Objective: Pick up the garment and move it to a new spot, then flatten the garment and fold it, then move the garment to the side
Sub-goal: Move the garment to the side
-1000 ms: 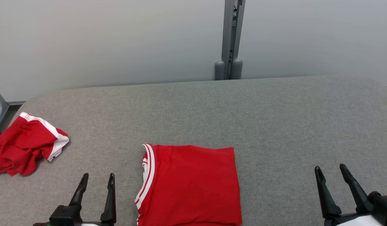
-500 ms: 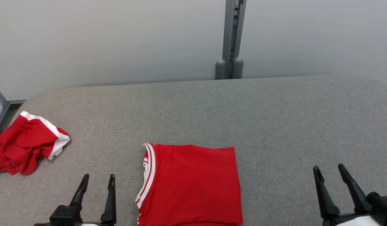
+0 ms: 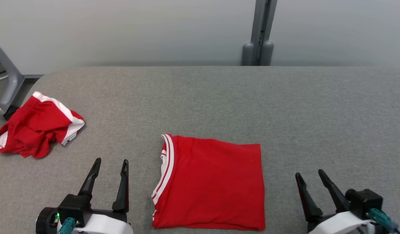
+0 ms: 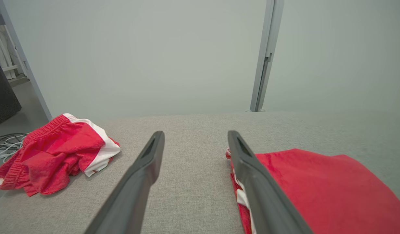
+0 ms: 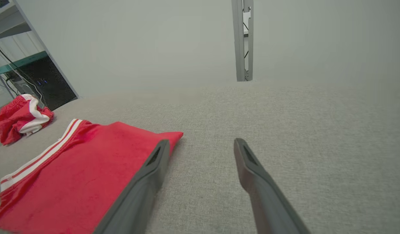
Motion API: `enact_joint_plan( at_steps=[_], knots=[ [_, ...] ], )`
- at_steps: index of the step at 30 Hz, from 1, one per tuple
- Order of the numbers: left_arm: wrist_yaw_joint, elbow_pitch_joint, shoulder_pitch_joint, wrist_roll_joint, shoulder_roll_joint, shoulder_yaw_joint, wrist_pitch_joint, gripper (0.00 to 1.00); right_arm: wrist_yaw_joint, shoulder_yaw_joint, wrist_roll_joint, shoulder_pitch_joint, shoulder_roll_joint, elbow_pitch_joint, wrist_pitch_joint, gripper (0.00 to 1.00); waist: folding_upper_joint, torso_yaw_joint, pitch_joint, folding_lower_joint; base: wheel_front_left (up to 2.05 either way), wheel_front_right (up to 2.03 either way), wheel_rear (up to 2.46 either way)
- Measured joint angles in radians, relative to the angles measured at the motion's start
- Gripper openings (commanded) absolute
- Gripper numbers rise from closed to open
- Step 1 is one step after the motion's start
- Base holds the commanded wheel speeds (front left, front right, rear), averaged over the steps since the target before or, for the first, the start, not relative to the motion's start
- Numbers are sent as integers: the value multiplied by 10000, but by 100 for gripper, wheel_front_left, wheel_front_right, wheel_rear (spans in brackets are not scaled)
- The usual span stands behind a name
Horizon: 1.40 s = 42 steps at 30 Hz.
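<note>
shirt: red, folded flat, centre-front of grey surface | left pincer: fingers apart, beside collar | right pincer: fingers apart, right of shirt | shorts: crumpled, far left | behind: pale wall, grey post

The table is covered in grey woven cloth, matt and slightly rough. The folded garment is soft, matt red cloth with white trim, as is the crumpled garment at far left. The left gripper and right gripper look like dark matt plastic. The far post looks like smooth grey metal.
</note>
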Motion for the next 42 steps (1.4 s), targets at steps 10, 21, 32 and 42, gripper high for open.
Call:
enact_joint_plan(
  at_steps=[10, 21, 32, 42],
  knots=[
    [-100, 257, -678, 33, -209, -159, -249, 100, 0, 2201, 1202, -1924, -48, 3057, -242, 100, 0, 862, 929, 0, 0, 0, 0],
    [-130, 566, -831, 54, -337, -144, -351, 100, 2, 3745, 2353, -3017, -288, 4521, -265, 0, 0, 865, 1111, 0, 0, 0, 0],
    [-123, 265, -882, 207, -159, -144, -380, 100, 4, 4683, 2215, -3827, -1371, 4832, -777, 0, 0, -428, 1099, 0, 0, 0, 0],
    [-410, -451, -1269, 606, 107, -755, -42, 100, 2, 5229, 2173, -4882, -2736, 5379, -957, 0, 0, -2549, 1247, 0, 0, 0, 0]
  ],
)
